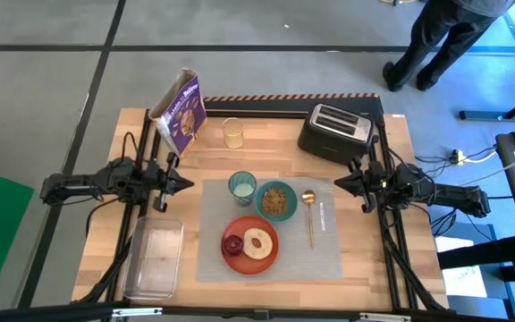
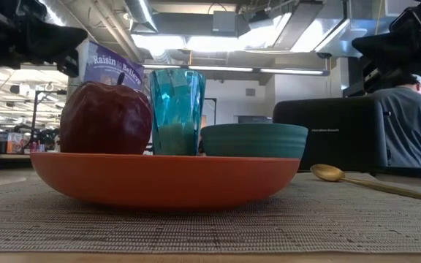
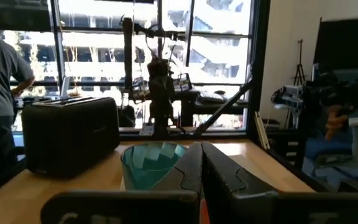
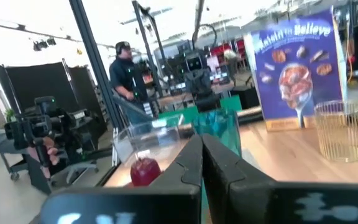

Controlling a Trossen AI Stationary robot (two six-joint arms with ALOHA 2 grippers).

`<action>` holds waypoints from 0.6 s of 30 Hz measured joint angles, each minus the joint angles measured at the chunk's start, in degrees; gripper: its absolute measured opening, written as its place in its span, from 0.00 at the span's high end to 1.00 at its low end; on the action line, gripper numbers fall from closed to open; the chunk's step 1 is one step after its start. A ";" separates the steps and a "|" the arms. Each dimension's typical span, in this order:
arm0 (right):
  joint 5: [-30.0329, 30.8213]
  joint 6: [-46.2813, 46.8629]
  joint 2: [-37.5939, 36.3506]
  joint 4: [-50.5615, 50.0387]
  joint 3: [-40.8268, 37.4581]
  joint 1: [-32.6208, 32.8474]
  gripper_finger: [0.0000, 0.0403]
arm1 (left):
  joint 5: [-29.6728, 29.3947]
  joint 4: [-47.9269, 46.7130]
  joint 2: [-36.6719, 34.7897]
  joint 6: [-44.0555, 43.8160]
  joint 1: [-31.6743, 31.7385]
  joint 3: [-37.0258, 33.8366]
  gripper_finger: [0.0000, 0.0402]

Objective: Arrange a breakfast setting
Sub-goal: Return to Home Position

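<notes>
Both your left hand (image 1: 184, 182) and right hand (image 1: 340, 183) hang closed and empty beside the grey placemat (image 1: 322, 259); on it lie the orange plate (image 1: 247, 266), teal bowl (image 1: 259, 202), teal cup (image 1: 242, 188) and gold spoon (image 1: 309, 215); the red apple (image 1: 233, 244) on the plate looks smooth and likely to roll, so take it across its widest part; the high view shows the bagel (image 1: 258, 242), which the plate's rim hides in the low view.

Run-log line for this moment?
left gripper shut | right gripper shut | placemat holds plate, bowl, cup, spoon | plate holds apple, bagel
</notes>
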 joint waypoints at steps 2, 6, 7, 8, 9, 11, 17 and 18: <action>-0.04 -0.01 0.05 -0.32 0.00 0.00 1.00 | -0.02 2.02 0.04 -1.54 0.00 -1.37 1.00; 1.72 -0.01 0.02 0.53 0.00 0.00 1.00 | 1.14 0.84 0.19 -1.23 -0.04 -1.37 1.00; 1.98 -0.03 0.02 0.86 0.00 0.00 1.00 | 1.24 0.94 0.02 -1.21 -0.04 -1.37 1.00; 2.03 -0.03 0.02 0.82 0.00 0.00 1.00 | 1.45 1.33 0.00 -1.10 -0.04 -1.37 1.00; 2.01 -0.03 0.02 0.61 0.00 0.00 1.00 | 1.59 1.45 0.02 -1.00 -0.04 -1.37 1.00; 1.74 -0.11 0.02 -0.47 0.00 0.00 1.00 | 1.73 0.57 0.02 -0.99 -0.04 -1.37 1.00; 3.05 0.49 0.02 -1.59 0.00 0.00 1.00 | 1.60 -4.87 0.14 -1.02 -0.04 -1.37 1.00; 3.05 0.59 0.02 -1.73 0.00 0.00 1.00 | 1.56 -4.90 0.38 -0.99 -0.04 -1.37 1.00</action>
